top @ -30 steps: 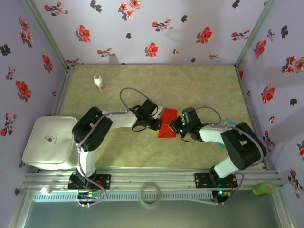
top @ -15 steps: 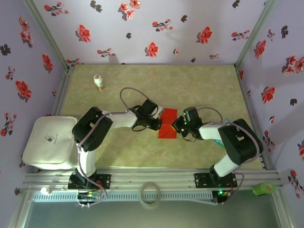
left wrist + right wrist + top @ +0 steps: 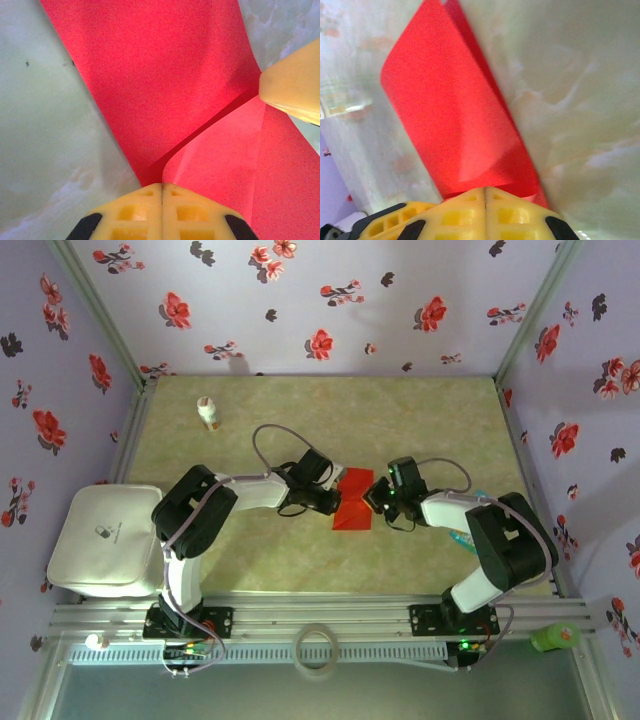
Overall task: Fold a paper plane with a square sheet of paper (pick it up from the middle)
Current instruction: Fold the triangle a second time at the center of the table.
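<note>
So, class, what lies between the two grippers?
The square sheet of paper, creased, fills the gap between left gripper and right gripper, seen in the top external view.

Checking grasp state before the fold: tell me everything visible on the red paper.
The square sheet of paper is thin, plain bright red, unmarked. It sits on the table, buckled into an hourglass outline with a crease across its waist. The left gripper and right gripper, both shut, pinch opposite edges of that waist.
</note>
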Available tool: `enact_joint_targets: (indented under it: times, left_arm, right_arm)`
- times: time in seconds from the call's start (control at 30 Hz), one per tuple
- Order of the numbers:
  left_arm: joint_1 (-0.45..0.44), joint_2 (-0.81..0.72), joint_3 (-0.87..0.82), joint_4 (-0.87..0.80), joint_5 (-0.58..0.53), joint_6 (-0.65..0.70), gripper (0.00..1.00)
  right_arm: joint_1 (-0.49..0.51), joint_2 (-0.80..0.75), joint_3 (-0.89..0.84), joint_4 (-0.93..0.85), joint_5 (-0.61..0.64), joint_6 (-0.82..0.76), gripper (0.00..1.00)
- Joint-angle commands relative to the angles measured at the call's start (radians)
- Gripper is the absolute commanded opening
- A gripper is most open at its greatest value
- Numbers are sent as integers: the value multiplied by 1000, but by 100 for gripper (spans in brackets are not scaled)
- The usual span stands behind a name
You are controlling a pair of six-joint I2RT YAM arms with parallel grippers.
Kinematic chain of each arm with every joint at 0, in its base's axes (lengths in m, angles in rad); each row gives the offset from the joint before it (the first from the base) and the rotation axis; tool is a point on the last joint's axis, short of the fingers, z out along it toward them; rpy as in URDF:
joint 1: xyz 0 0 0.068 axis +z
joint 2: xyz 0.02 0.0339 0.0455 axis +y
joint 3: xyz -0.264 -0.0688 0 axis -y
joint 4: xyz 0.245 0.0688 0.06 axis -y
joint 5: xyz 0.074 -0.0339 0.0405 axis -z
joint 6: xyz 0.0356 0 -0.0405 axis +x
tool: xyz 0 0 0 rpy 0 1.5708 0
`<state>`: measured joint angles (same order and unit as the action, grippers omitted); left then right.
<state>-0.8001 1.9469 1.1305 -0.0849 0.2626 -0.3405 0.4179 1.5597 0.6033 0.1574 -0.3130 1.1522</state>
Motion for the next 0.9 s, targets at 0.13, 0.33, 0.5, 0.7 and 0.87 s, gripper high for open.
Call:
enact_joint_targets:
  times: [0.13,0.33,0.5,0.7,0.87]
  left_arm:
    - [9,30,-12,-66,-11,20,0]
    - [9,26,-18,-63,-11,20,0]
    - [9,23,-21,-56,-10,12,0]
    - [9,21,-25,-55,-10,11,0]
    - [8,20,-25,-55,-10,10,0]
  right_arm:
    - [-40,32,-60,-14,66,28,0]
    - [-44,-31,-79,16,106,41,0]
    - [-43,-113,-97,88,69,38,2]
    - [21,-118,-59,78,-2,12,1]
    - [73,-23,-27,108,-42,25,0]
